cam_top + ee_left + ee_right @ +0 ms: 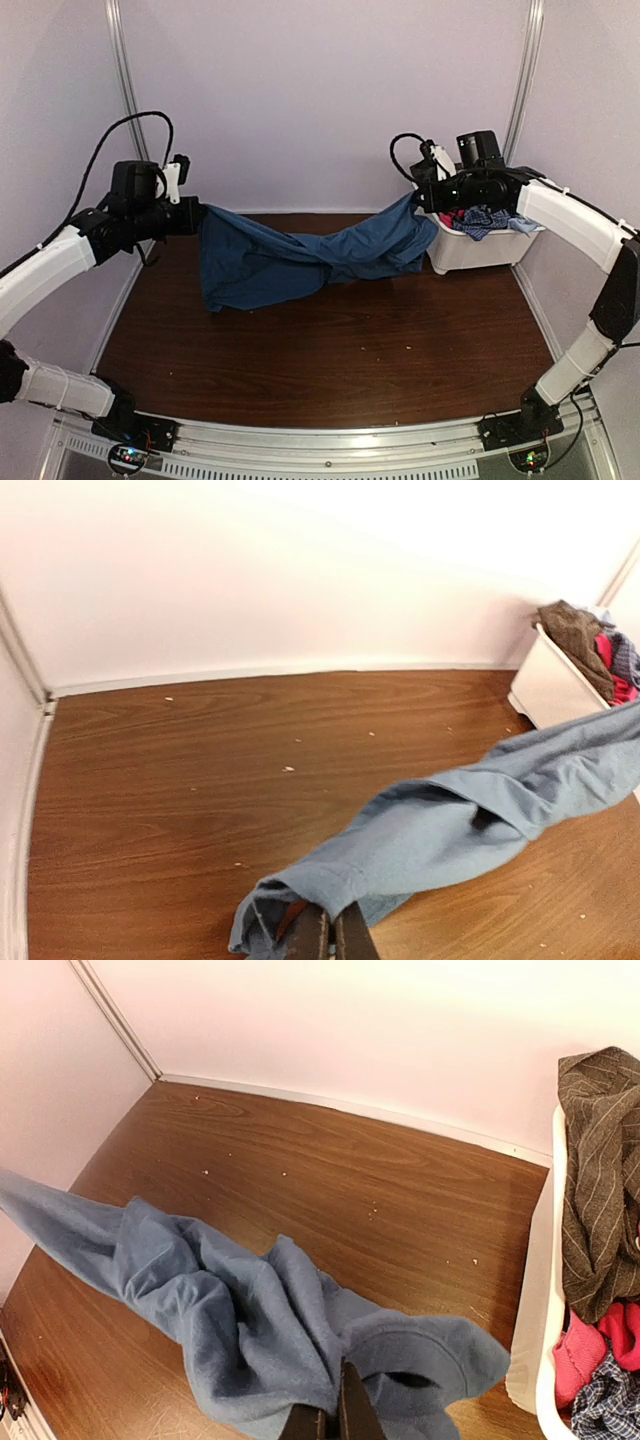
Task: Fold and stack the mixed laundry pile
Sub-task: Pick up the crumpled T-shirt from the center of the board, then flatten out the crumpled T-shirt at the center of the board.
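**Stretching blue T-shirt between both arms**

Holding the blue T-shirt (pixel 290 255) by its two ends, mostly up off the table (pixel 330 350). Left gripper (pixel 198 215) is clamping one end at back left. Right gripper (pixel 418 197) is clamping the other end just beside the bin (pixel 480 255). Both wrist views are showing cloth pinched between closed fingers, with nothing else in the grip.

My read: the arms are pulling apart to open the shirt out before laying it flat for the fold. It isn't spreading cleanly. The cloth is twisting mid-span and sagging, and its lower edge on the left looks to be brushing the table. Can't tell which hems or corners are being held.

Rest of the laundry pile (pixel 482 218) is sitting in the bin at back right, with grey striped, red/pink and checked pieces showing.

Surface is looking like smooth dark wood-grain, with pale specks (pixel 288 769) lying scattered on it. Plain pale walls (pixel 330 90) are closing in the back and sides, with metal posts (pixel 128 70) standing in the back corners.
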You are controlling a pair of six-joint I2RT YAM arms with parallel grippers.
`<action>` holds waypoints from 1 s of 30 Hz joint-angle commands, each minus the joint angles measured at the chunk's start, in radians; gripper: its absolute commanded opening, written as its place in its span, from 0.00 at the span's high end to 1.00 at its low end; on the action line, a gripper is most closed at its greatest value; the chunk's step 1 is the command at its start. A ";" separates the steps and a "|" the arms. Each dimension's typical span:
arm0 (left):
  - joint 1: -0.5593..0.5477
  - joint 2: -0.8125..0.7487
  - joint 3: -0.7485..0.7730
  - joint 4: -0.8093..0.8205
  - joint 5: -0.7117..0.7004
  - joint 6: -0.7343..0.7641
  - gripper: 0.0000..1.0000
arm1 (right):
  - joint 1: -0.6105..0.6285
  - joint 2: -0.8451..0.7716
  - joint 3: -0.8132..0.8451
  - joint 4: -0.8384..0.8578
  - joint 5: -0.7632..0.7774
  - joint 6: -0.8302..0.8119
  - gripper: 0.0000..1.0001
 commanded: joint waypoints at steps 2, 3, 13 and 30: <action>0.034 -0.160 -0.045 -0.147 -0.226 0.002 1.00 | -0.048 -0.043 -0.079 0.040 -0.076 0.012 1.00; 0.046 -0.186 -0.059 -0.149 -0.240 -0.006 1.00 | -0.062 -0.056 -0.088 0.057 -0.088 0.025 1.00; 0.209 -0.068 0.170 -0.142 -0.166 -0.002 1.00 | -0.121 0.090 0.282 0.036 -0.183 0.074 1.00; 0.209 -0.191 -0.018 -0.196 0.000 0.045 1.00 | -0.091 -0.030 -0.023 -0.022 -0.131 0.034 1.00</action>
